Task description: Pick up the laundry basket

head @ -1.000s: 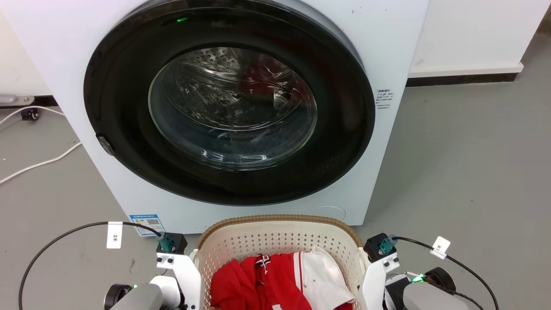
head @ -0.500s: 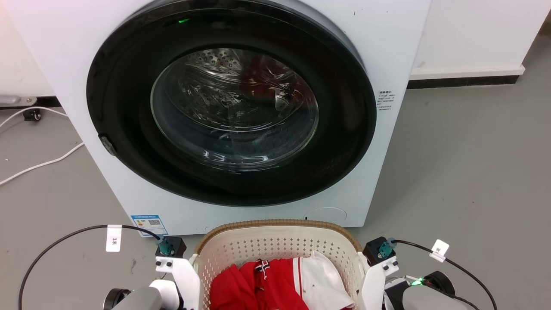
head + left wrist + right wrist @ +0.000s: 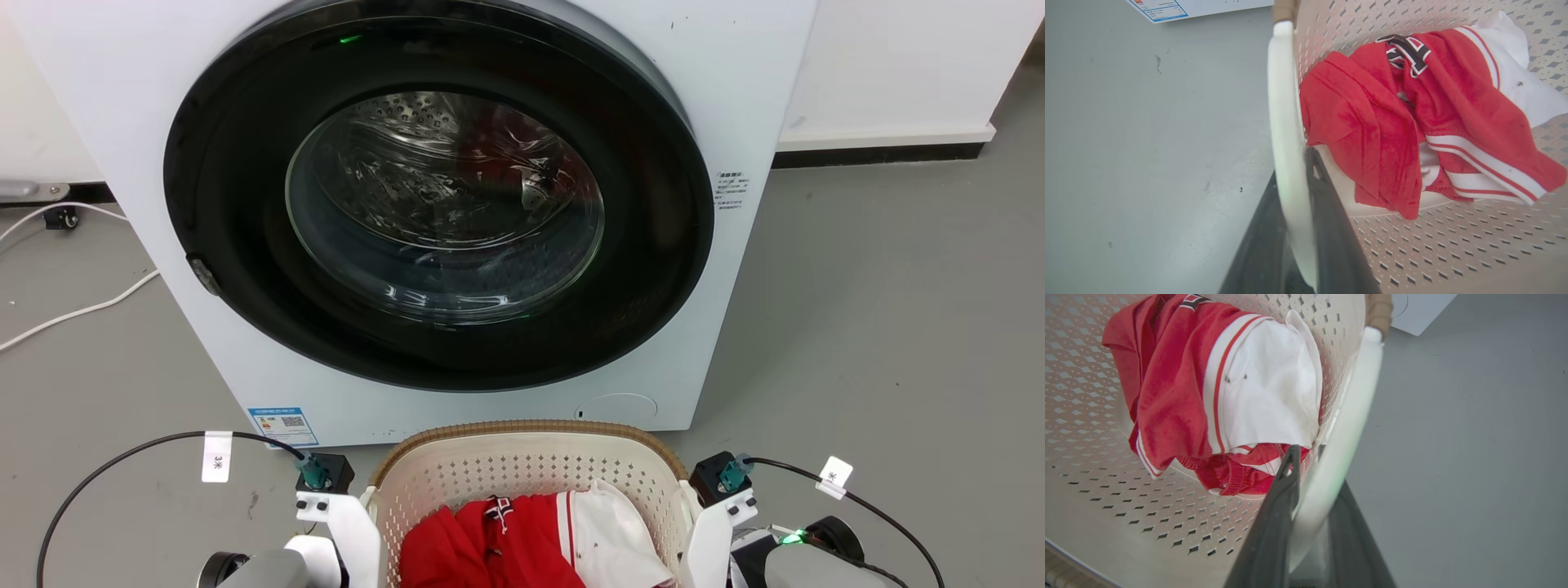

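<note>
Laundry basket [image 3: 531, 465] sits low before the washing machine [image 3: 735, 82], between both arms. Left end effector [image 3: 1292, 163] pinches the white side handle [image 3: 1282, 102], one finger each side. Right end effector [image 3: 1318, 465] likewise clamps the opposite handle [image 3: 1355, 396]. Load is a few red and white garments [image 3: 1392, 122], so likely light. Perforated plastic probably flexes, and smooth handles could slip. Handles are the sensible hold; lift level.

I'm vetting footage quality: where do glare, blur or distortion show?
Head view: sharp, reflections streak the washer door glass. Left wrist view: left pincer and laundry basket handle blur near the lens. Right wrist view: right pincer likewise soft, handle tinted green.
</note>
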